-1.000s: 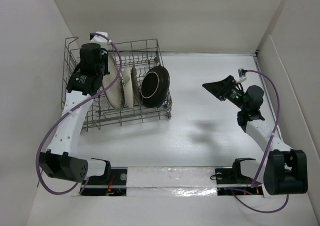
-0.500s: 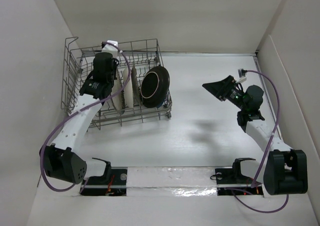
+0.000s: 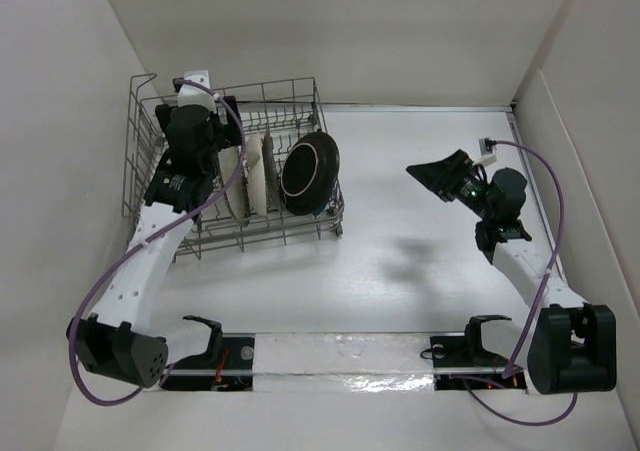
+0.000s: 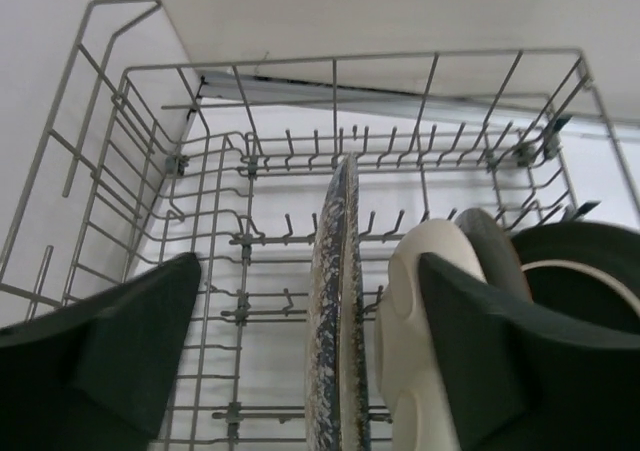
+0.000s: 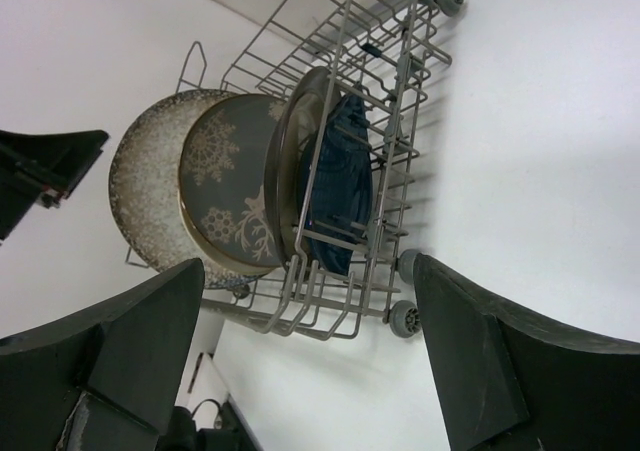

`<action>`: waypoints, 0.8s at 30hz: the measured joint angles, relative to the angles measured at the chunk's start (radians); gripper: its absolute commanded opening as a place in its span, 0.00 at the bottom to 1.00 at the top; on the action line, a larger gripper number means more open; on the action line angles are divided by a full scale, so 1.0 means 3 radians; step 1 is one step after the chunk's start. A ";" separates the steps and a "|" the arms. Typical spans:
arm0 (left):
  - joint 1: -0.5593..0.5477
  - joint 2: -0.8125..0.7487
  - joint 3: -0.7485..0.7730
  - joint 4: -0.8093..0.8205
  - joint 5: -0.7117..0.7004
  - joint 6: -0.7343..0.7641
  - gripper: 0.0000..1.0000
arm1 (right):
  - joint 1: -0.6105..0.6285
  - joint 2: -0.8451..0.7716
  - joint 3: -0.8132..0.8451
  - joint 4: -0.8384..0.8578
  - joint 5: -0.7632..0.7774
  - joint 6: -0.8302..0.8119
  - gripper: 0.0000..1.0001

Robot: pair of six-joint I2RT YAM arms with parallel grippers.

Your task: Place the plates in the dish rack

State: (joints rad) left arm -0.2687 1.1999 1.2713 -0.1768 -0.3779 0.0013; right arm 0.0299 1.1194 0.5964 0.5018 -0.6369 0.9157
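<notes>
The grey wire dish rack (image 3: 318, 91) stands at the far left of the table. Several plates stand on edge in it. The speckled beige plate (image 4: 335, 301) is leftmost, then the cream divided plate (image 4: 420, 321), a grey patterned plate (image 5: 225, 181), a brown-rimmed plate (image 3: 310, 166) and a dark teal-blue plate (image 5: 340, 181). My left gripper (image 4: 310, 271) hovers over the rack, open, its fingers well apart on either side of the speckled plate's rim. My right gripper (image 3: 435, 176) hangs open above the table to the right, empty and facing the rack.
The rack has a raised wire handle (image 3: 143, 81) at its far left corner and small wheels (image 5: 405, 319) underneath. White walls close in the table on the left, back and right. Purple cables loop along both arms. White tabletop (image 3: 420, 271) lies between rack and right arm.
My left gripper has opened and let go of the speckled plate, which now stands upright in the rack. The left wrist swung right, then back left. The right arm barely moved.
</notes>
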 measured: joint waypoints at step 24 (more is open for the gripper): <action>0.0000 -0.2415 -0.0839 0.0351 0.0493 -0.0977 0.99 | 0.0436 -0.0416 0.0659 -0.0604 0.0418 -0.0478 1.00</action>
State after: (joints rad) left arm -0.2687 0.4755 1.0195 -0.0715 -0.2298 -0.2916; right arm 0.1608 0.9947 0.7940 0.3206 -0.5114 0.7723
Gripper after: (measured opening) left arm 0.990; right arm 0.994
